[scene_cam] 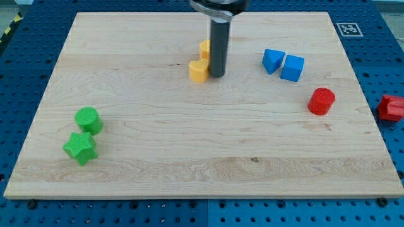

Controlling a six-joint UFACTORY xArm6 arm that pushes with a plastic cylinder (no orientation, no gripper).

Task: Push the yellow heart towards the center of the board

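Note:
The yellow heart lies on the wooden board, a little above the board's middle. My tip stands right against the heart's right side, touching or nearly touching it. A second yellow block sits just above the heart, partly hidden behind the rod, so its shape is unclear.
A blue triangular block and a blue cube sit at the upper right. A red cylinder is at the right. A red block lies off the board's right edge. A green cylinder and a green star are at the lower left.

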